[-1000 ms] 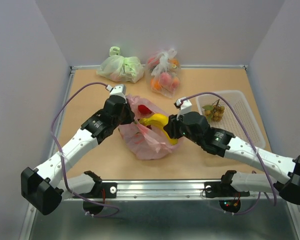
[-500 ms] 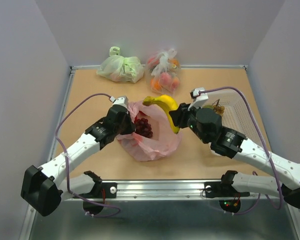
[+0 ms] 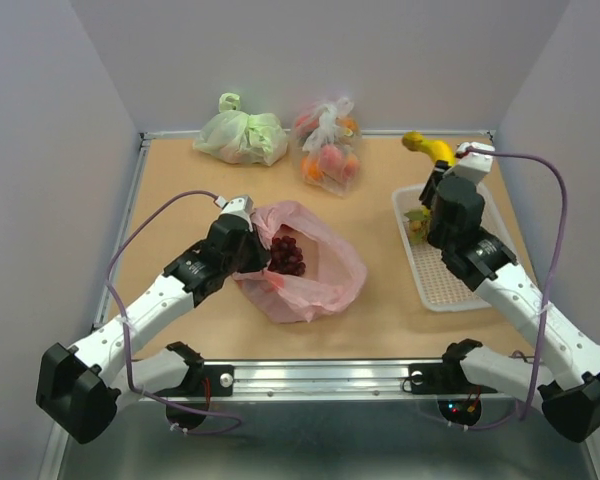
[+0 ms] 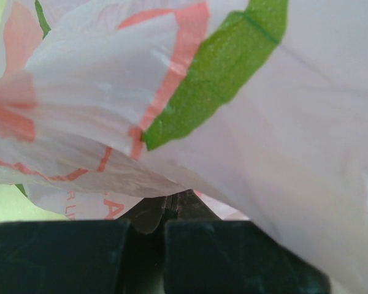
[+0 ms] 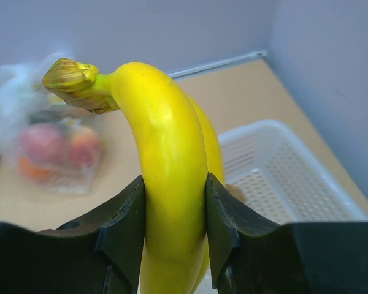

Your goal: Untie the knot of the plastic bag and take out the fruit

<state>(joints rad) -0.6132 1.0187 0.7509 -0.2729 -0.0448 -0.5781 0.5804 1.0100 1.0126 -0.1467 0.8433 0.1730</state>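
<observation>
right gripper [image 5: 175,205] — clamps banana [image 5: 164,116] between jaws | left gripper [image 4: 166,209] — pinches plastic bag [image 4: 245,153]

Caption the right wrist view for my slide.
Right pincer clamps a yellow banana, white basket beyond.

You were working in a robotics lab test cell, not a home or a kitchen: plain pale walls [image 3: 330,60] boxed in a bare wood-coloured tabletop [image 3: 180,190] on three sides. A metal rail [image 3: 320,372] ran along its near edge, with the left arm [image 3: 145,300] and the right arm [image 3: 525,300] bolted beside it. Purple cables [image 3: 563,215] looped loose off the arms, and the only things set out were staged props: the plastic bag [image 3: 320,280], a pale green bag [image 3: 242,137], a clear bag [image 3: 328,150] of fruit, a banana [image 3: 428,146], grapes and a white basket [image 3: 445,288].
</observation>
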